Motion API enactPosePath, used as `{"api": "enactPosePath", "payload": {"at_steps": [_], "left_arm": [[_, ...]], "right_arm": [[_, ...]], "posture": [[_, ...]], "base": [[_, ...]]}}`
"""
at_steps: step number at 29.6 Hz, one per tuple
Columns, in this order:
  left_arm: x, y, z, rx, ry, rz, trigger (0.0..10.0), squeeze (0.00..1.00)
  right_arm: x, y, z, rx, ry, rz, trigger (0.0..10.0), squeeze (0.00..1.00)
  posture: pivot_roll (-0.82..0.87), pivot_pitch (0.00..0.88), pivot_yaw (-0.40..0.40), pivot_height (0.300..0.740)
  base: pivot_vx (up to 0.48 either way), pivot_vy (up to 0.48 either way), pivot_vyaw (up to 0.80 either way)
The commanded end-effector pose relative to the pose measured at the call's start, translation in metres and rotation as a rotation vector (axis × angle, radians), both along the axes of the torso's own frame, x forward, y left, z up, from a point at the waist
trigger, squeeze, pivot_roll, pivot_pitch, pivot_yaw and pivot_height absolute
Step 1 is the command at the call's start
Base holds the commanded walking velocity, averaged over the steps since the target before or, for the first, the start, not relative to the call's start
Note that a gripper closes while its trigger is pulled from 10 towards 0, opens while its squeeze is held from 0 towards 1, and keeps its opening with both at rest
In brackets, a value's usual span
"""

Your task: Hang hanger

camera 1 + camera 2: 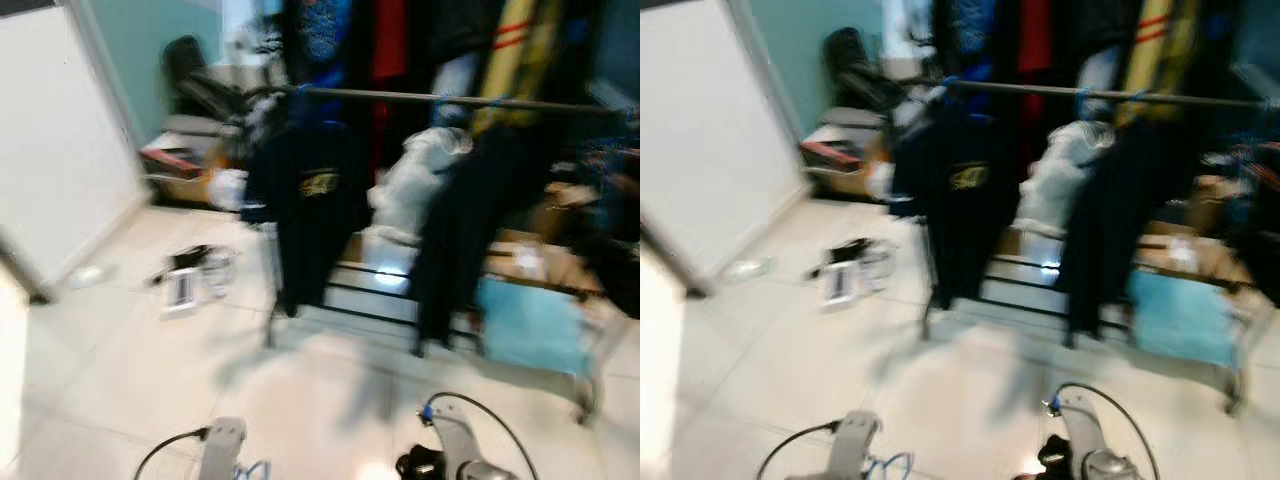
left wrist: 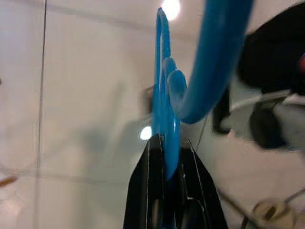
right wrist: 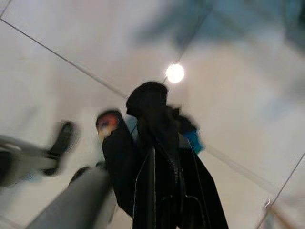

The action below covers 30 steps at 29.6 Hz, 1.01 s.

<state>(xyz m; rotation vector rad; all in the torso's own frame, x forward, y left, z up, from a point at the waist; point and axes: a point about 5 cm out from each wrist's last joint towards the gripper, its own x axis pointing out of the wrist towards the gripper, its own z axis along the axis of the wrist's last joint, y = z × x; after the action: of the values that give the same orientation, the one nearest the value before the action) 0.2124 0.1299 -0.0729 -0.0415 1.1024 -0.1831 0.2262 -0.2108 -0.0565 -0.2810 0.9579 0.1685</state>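
Blue hanger [image 2: 164, 95] pinched in left gripper [image 2: 167, 157] fingers, garment rail [image 1: 450, 99]

Both eye views look forward and down from head height across the tiled floor [image 1: 120, 330] toward the clothes rail [image 1: 450, 99], well apart from it and blurred. The two share nearly the same scene, the right eye shifted slightly sideways. The left wrist view looks along its jaws down at the floor, very close on a blue hanger [image 2: 164, 95]. The right wrist view likewise faces the floor along its jaws.
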Motion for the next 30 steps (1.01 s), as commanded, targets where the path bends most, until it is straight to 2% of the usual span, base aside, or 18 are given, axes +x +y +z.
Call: {"api": "enactPosePath", "payload": {"at_steps": [1, 5, 9, 15, 19, 21, 22, 24, 26, 30], "left_arm": [[-0.002, 0.002, -0.001, 0.005, 0.009, 0.012, 10.0, 0.00], [0.006, 0.002, 0.003, 0.005, 0.000, 0.042, 10.0, 0.00], [-0.006, 0.012, -0.004, 0.008, 0.017, 0.037, 10.0, 0.00], [-0.007, 0.017, -0.004, 0.012, 0.022, 0.035, 10.0, 0.00], [-0.006, 0.019, -0.003, 0.019, 0.021, 0.026, 10.0, 0.00], [-0.006, 0.019, -0.003, 0.019, 0.021, 0.026, 10.0, 0.00], [-0.003, 0.017, -0.002, 0.019, 0.010, 0.011, 10.0, 0.00], [-0.003, 0.017, -0.002, 0.019, 0.010, 0.011, 10.0, 0.00], [0.007, 0.011, 0.004, 0.020, -0.034, -0.036, 10.0, 0.00], [0.007, 0.012, 0.004, 0.052, -0.038, -0.099, 10.0, 0.00]], "right_arm": [[0.004, 0.011, 0.000, -0.004, -0.010, 0.050, 10.0, 0.00], [0.007, 0.018, 0.001, -0.019, -0.017, 0.090, 10.0, 0.00], [0.009, 0.027, 0.001, -0.022, -0.026, 0.119, 10.0, 0.00], [0.009, 0.019, 0.002, -0.039, -0.020, 0.147, 10.0, 0.00], [0.010, 0.018, 0.003, -0.047, -0.021, 0.163, 10.0, 0.00], [0.010, 0.018, 0.003, -0.047, -0.021, 0.163, 10.0, 0.00], [0.011, 0.017, 0.004, -0.055, -0.019, 0.179, 10.0, 0.00], [0.011, 0.017, 0.004, -0.055, -0.019, 0.179, 10.0, 0.00], [0.012, 0.015, 0.005, -0.075, -0.010, 0.215, 10.0, 0.00], [0.013, 0.012, 0.006, -0.071, -0.013, 0.212, 10.0, 0.00]], "posture": [[-0.03, 0.000, -0.009, 0.740], [-0.04, 0.000, -0.017, 0.740], [-0.04, 0.000, -0.021, 0.740], [-0.05, 0.000, -0.033, 0.740], [-0.07, 0.000, -0.081, 0.740], [-0.07, 0.000, -0.081, 0.740], [-0.07, 0.000, -0.124, 0.740], [-0.07, 0.000, -0.124, 0.740], [-0.06, 0.000, -0.155, 0.740], [-0.06, 0.000, -0.122, 0.740]], "base": [[0.000, 0.000, 0.80], [0.000, 0.000, 0.80], [0.000, 0.000, 0.80], [0.000, 0.000, 0.80], [0.000, 0.000, 0.80], [0.000, 0.000, 0.80], [0.000, 0.000, 0.80], [0.000, 0.000, 0.80], [0.000, 0.000, 0.80], [0.000, 0.000, 0.80]]}}
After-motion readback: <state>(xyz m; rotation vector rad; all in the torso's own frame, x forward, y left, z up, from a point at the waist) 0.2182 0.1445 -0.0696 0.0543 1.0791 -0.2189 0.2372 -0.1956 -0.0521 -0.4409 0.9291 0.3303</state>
